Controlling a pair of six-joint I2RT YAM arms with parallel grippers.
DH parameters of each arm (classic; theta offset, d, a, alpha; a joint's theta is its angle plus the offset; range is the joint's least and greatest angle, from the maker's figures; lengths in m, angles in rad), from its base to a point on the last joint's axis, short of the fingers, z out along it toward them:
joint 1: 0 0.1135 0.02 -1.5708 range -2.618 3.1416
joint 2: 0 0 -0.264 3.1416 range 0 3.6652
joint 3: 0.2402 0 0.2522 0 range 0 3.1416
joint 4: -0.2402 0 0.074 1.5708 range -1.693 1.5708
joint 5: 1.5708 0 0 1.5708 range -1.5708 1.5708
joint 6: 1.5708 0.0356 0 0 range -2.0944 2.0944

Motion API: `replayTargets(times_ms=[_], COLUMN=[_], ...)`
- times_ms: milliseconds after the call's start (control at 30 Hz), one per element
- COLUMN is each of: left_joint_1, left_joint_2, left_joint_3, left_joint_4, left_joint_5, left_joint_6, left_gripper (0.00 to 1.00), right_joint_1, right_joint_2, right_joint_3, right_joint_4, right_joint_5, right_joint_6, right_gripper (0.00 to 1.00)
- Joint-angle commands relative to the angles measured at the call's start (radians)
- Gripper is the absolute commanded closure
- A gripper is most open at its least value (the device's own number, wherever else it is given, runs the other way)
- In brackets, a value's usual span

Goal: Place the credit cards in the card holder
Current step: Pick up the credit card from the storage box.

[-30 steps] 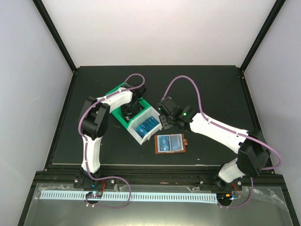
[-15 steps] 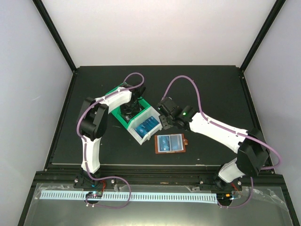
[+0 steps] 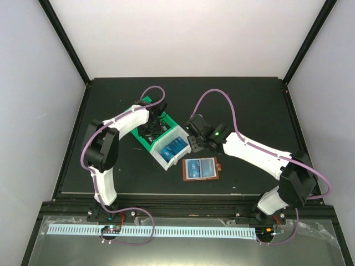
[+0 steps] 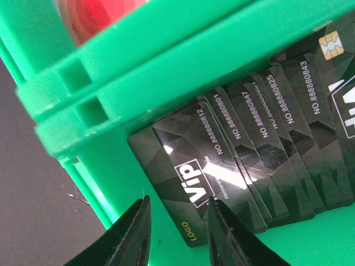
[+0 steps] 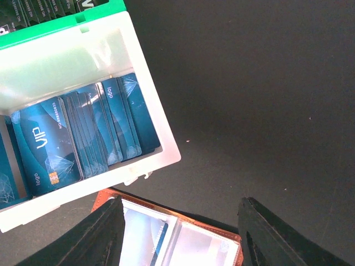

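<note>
white bin (image 3: 160,161): using this as my reference point, everything else is placed off it. It sits roughly mid-table (image 3: 249,105), turned at an angle.
green bin (image 3: 135,110): pressed right up against the white bin's far-left side; the two touch.
blue credit cards (image 5: 83,138): inside the white bin, a stack leaning like fallen dominoes, with the front one reading VIP.
black credit cards (image 4: 249,166): not in the white bin but next door in the green bin, fanned the same way against its wall.
card holder (image 3: 201,168): lying open on the table just off the white bin's near-right corner, close but not touching. Clear pockets face up, and there's a blue card in the pocket nearer the white bin.
left gripper (image 4: 176,233): on the far side of the white bin, down in the green bin. The jaws are only a little apart; the bottom corner of the front black card sits in the gap, and it doesn't look pinched.
right gripper (image 5: 188,235): just right of the white bin, jaws spread wide with nothing in them. The card holder lies directly under the gap and the white bin's corner sits just beyond its fingertips.
</note>
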Motion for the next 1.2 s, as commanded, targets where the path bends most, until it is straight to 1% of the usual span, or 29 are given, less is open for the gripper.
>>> replayTargets(times_ms=[0, 133, 200, 267, 433, 600, 700, 933, 1167], left_joint_1=[0.007, 0.007, 0.004, 0.006, 0.005, 0.004, 0.004, 0.004, 0.004], left_joint_2=[-0.023, 0.038, 0.067, 0.096, 0.137, 0.163, 0.154, 0.099, 0.053], left_joint_3=[-0.007, 0.032, 0.049, 0.067, 0.085, 0.087, 0.081, 0.068, 0.051], left_joint_4=[0.084, 0.092, 0.091, 0.075, 0.040, 0.025, 0.012, -0.007, -0.020], left_joint_5=[0.076, 0.075, 0.057, 0.028, -0.025, -0.030, -0.039, -0.061, -0.058], left_joint_6=[0.021, -0.004, -0.016, -0.022, -0.018, -0.006, -0.003, 0.012, 0.020], left_gripper=[0.67, 0.64, 0.60, 0.58, 0.57, 0.53, 0.57, 0.72, 0.73], right_joint_1=[-0.005, -0.006, -0.005, -0.005, -0.005, -0.006, -0.006, -0.005, -0.008], right_joint_2=[0.004, 0.001, -0.002, -0.004, -0.007, -0.003, 0.006, 0.042, 0.084], right_joint_3=[0.020, 0.008, 0.004, 0.002, 0.005, 0.014, 0.022, 0.045, 0.063], right_joint_4=[-0.001, -0.002, -0.001, -0.002, -0.005, -0.006, -0.007, -0.010, -0.023], right_joint_5=[0.008, 0.001, -0.002, -0.003, 0.004, 0.002, 0.000, -0.011, -0.019], right_joint_6=[0.007, 0.014, 0.018, 0.022, 0.022, 0.019, 0.019, 0.021, 0.023], right_gripper=[0.42, 0.42, 0.42, 0.42, 0.42, 0.42, 0.42, 0.42, 0.42])
